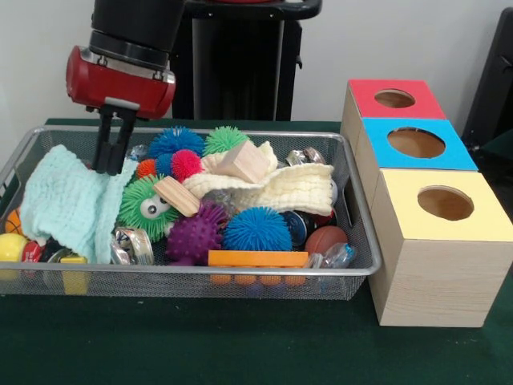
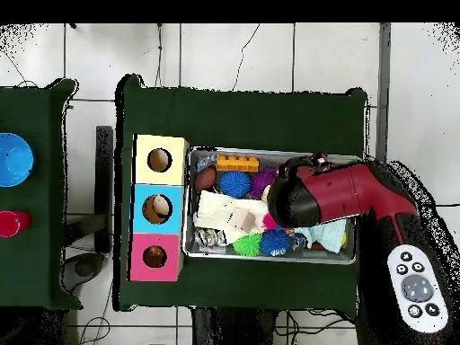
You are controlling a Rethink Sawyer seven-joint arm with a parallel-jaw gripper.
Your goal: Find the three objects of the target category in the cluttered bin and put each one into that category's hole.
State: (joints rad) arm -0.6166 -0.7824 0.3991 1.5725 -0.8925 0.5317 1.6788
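Observation:
A wire mesh bin (image 1: pixel 357 271) holds a heap of clutter. In it are several spiky balls, among them a blue one (image 1: pixel 256 230), a purple one (image 1: pixel 195 235) and a green one with eyes (image 1: pixel 144 204). One wooden block lies on a cream cloth (image 1: pixel 284 188), another on the green spiky ball, and an orange brick (image 1: pixel 258 258) rests at the front rim. My gripper (image 1: pixel 112 164) reaches down at the bin's left end and hovers above a mint cloth (image 1: pixel 68 204). In the overhead view the red arm (image 2: pixel 341 193) hides it.
Three wooden boxes with round holes stand in a row right of the bin: red top (image 1: pixel 394 98), blue top (image 1: pixel 417 143), yellow top (image 1: pixel 446 203). A brown ball (image 1: pixel 325 239) and yellow toys (image 1: pixel 12 247) lie in the bin. A second table (image 2: pixel 27 269) stands apart.

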